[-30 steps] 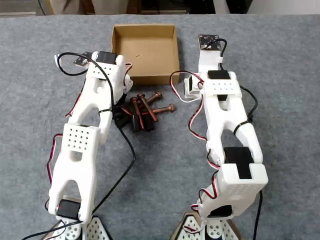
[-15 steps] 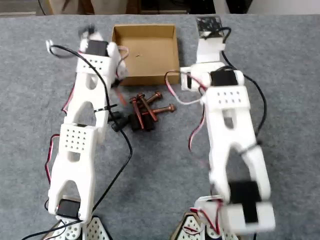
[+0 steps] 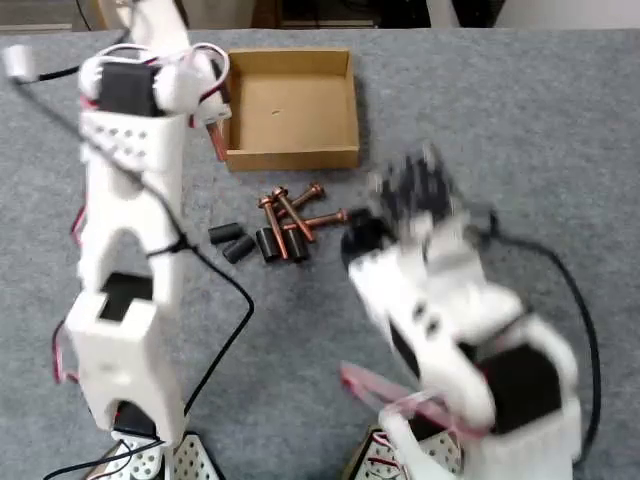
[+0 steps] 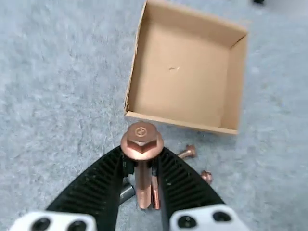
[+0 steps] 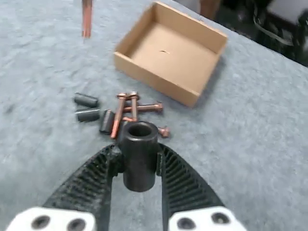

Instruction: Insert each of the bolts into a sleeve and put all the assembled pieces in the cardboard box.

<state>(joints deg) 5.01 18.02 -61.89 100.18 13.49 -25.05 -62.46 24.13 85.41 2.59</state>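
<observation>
Above grey carpet [image 3: 560,120], raised left gripper [image 4: 141,162] pinches 1 bolt [image 4: 141,143] upright, right gripper [image 5: 139,155] 1 sleeve [image 5: 139,168].

My fixed camera looks down over the table [image 3: 560,120] from high above. My wrist cameras ride close, each facing out between its own jaws; all three views share the cardboard box [image 3: 292,108] and loose bolts [image 3: 285,215].

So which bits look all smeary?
High view: the right arm is smeared, the left arm a bit, the cardboard box crisp. Right wrist view: the sleeve in the right claw is clear, the far bolts fuzzy.
</observation>
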